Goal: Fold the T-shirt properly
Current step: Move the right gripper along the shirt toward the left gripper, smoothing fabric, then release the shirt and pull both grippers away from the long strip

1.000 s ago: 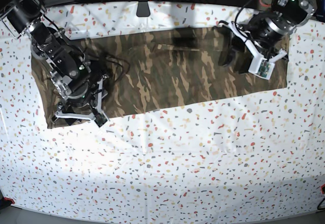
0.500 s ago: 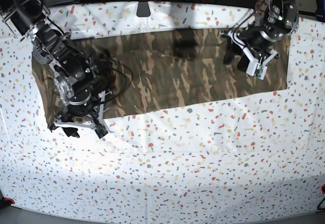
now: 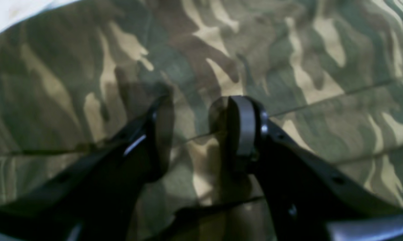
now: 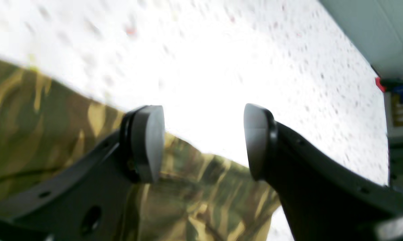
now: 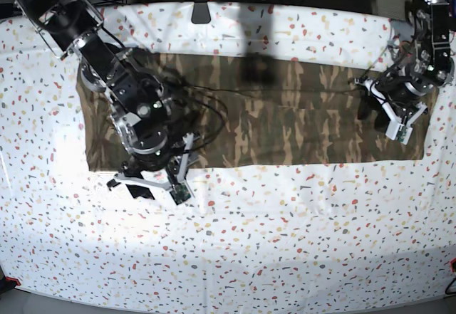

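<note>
While the T-shirt [image 5: 285,125] lies on the table [image 5: 285,243] as a long band, further folds remain; I see left gripper [image 3: 201,134] and right gripper [image 4: 203,140] parted, holding nothing.

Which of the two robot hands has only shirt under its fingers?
The left gripper: its view shows only the camouflage T-shirt. The right gripper hangs over the shirt's edge and the speckled tablecloth.
</note>
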Tool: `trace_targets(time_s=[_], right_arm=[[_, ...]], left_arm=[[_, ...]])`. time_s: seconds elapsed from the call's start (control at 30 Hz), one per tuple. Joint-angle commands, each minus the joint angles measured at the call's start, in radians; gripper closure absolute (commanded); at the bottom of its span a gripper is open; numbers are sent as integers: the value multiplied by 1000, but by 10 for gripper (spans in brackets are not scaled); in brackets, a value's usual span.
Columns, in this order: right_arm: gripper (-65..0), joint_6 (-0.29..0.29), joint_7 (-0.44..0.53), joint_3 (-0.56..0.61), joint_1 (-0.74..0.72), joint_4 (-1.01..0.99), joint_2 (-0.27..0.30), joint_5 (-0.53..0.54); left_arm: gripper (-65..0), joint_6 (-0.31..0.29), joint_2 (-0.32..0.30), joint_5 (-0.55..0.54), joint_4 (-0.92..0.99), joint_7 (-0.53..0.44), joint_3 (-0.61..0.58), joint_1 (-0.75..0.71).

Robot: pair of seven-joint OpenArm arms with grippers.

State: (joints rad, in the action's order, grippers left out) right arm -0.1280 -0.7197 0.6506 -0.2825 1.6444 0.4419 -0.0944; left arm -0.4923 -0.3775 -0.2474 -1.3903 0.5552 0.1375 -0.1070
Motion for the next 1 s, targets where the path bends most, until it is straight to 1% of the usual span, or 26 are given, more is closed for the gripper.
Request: trace_targets(time_s=[0.0,0.1,0.23,0.3,0.4,0.5,0.53,0.63,0.7,0.73,0.77,0.87,0.97], right_arm=[[-369,-14,3,-10,-32,18,-8,-10],[-369,-14,-15,-10,-48,18,-43,-10],[-369,-14,-14,-10,-50,25,-76,-10],[-369,-14,-14,-10,-50,32,-82,-10],[-369,-14,-15,-10,-50,57,-82,-10],[-369,-14,-39,-10,-49,96,-82,-11],[-369,-13,-49,-10,-49,104,-82,-21],[-369,-14,-61,-10,-47,109,-82,-103],[-369,-15,-72,-10,-47,109,-82,-116],[-369,-15,-72,-10,-47,109,-82,-116],[-369,-15,-74,-10,-47,109,-82,-115],[-369,-18,-93,-24,-47,109,-82,-115],[-369,-45,-143,-93,-46,114,-82,-86]], left_arm=[[-264,25,-17,8,-4,48,4,3],[-265,24,-19,-40,-47,52,4,37],[-265,24,-19,-42,-146,104,4,78],[-265,25,-21,-42,-203,108,5,97],[-265,27,-27,-42,-278,66,6,119],[-265,27,-44,-42,-334,64,6,129],[-265,27,-52,-42,-346,64,6,129],[-265,27,-55,-42,-351,65,6,129],[-270,27,-55,-41,-351,65,6,126],[-287,27,-55,-41,-351,65,6,126],[-319,27,-55,-41,-351,65,6,126],[-454,28,-55,-41,-351,65,6,127],[-454,28,-55,-42,-351,64,6,126]])
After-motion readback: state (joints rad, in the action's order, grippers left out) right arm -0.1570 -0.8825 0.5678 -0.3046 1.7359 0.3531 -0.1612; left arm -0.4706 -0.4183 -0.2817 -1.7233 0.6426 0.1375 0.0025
